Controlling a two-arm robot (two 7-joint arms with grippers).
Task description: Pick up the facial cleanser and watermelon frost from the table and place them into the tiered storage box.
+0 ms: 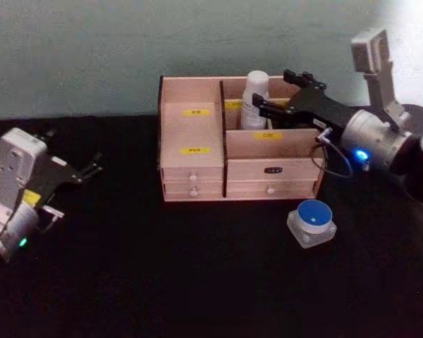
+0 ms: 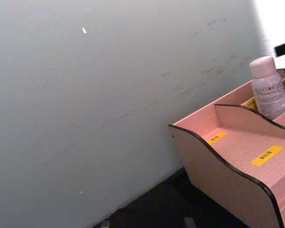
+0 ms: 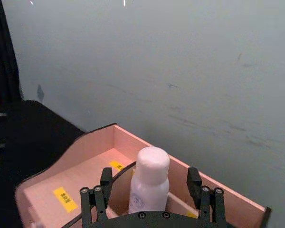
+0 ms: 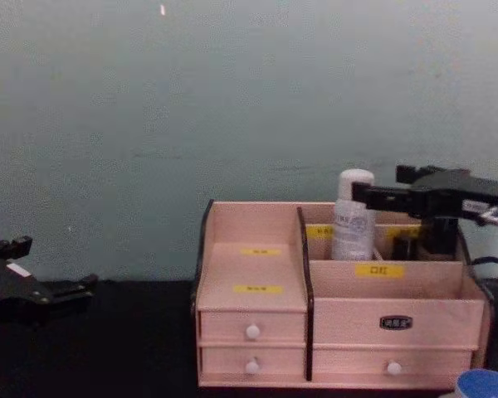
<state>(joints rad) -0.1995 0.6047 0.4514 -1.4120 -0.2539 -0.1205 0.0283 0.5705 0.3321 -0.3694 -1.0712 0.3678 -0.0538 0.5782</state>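
The facial cleanser [image 1: 254, 98] [image 2: 268, 90] [image 3: 152, 164] [image 4: 353, 220], a white bottle, stands upright in the back middle compartment of the tiered storage box [image 1: 194, 134] [image 2: 228, 161] [image 3: 85, 180] [image 4: 253, 274]. My right gripper [image 1: 273, 91] [image 3: 149, 172] [image 4: 380, 186] is open, one finger on each side of the bottle's upper part with gaps showing. The watermelon frost [image 1: 311, 222] [image 4: 485, 385], a small clear jar with a blue lid, sits on the table in front of the box's right end. My left gripper [image 1: 92, 166] [image 4: 56, 264] rests open at the far left, holding nothing.
The black table [image 1: 162, 267] carries the box against a pale grey-green wall [image 1: 92, 49]. The box's left stepped shelves are bare, and its small white-knobbed drawers [image 4: 253, 332] are closed. A cable [image 1: 335, 158] loops off the right wrist beside the box's right wall.
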